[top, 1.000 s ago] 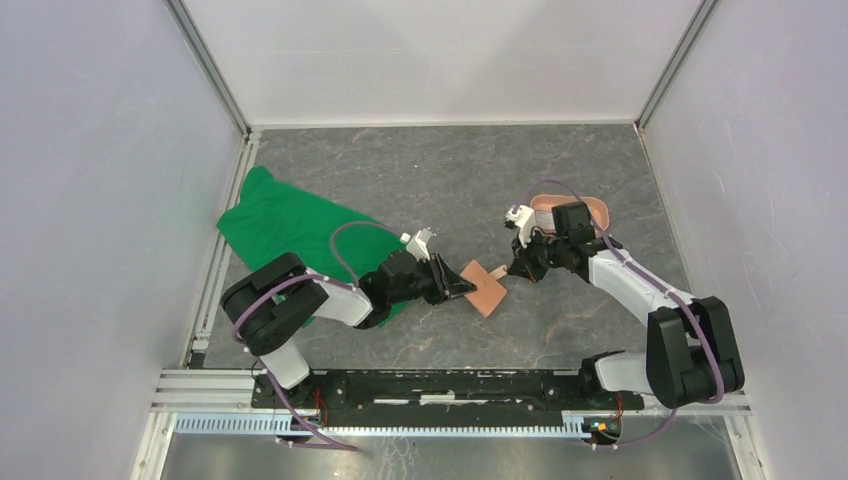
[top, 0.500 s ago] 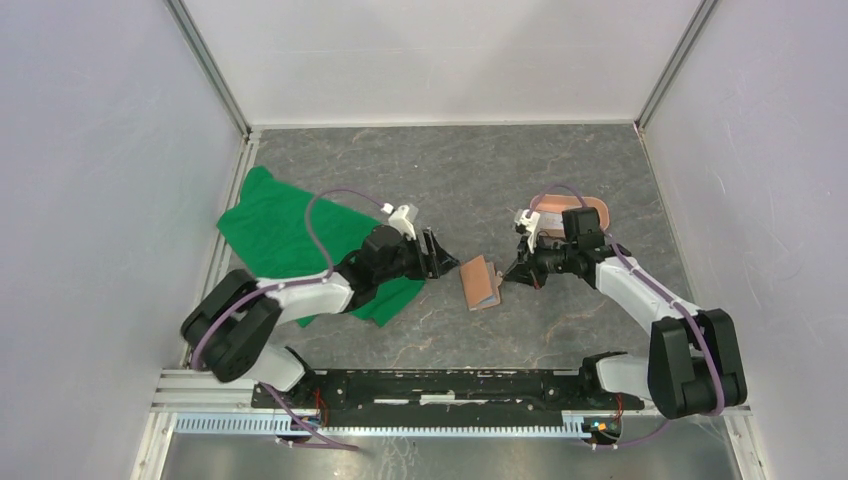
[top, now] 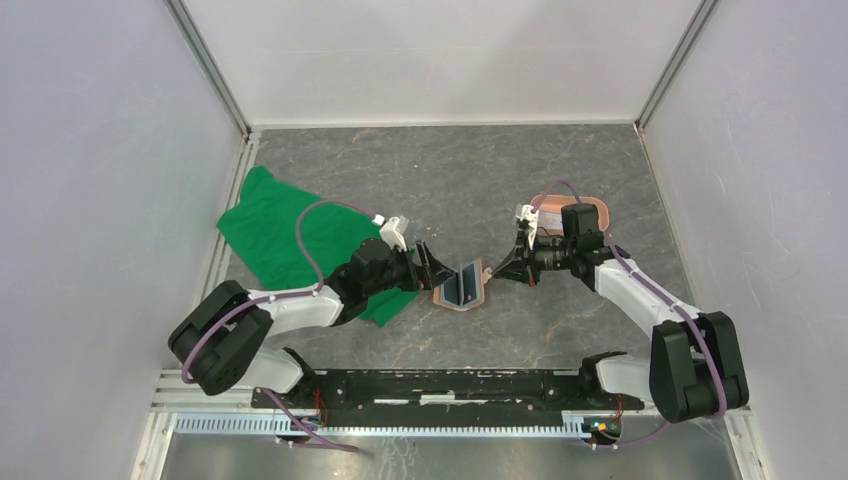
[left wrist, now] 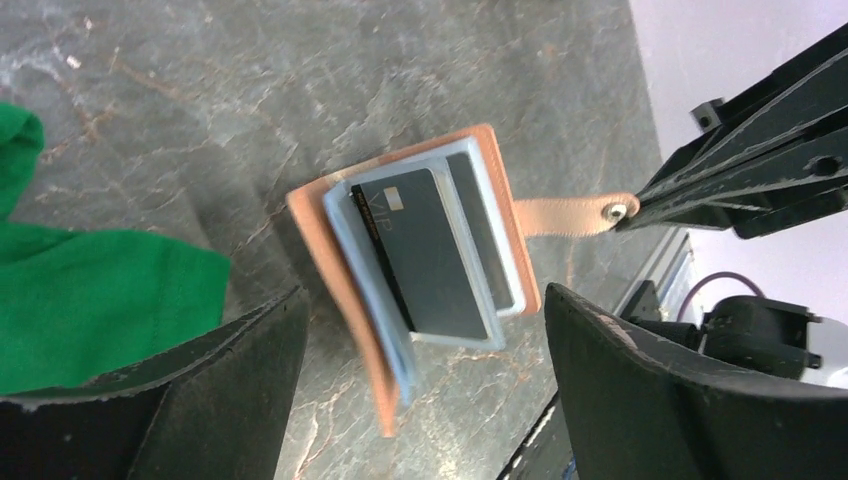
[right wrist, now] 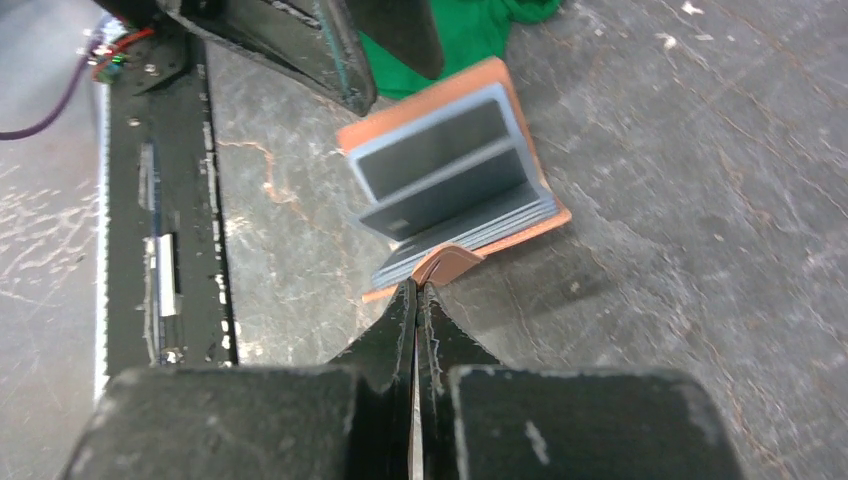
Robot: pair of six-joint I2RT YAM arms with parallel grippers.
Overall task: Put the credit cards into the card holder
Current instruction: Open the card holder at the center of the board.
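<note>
The tan card holder hangs half open above the grey table between both arms, its blue-grey pockets showing. A dark credit card marked VIP sits in a pocket, and other dark cards fill the pockets beside it. My left gripper stands wide open just left of the holder, with its jaws either side and touching nothing. My right gripper is shut on the holder's strap tab, pinching its snap end from the right.
A crumpled green cloth lies under and behind the left arm. A salmon-pink oval tray sits behind the right wrist, partly hidden by it. The black base rail runs along the near edge.
My left gripper has opened and let go of the card holder. The holder has swung open from tan side up to pockets showing, with the right gripper still on the strap.
</note>
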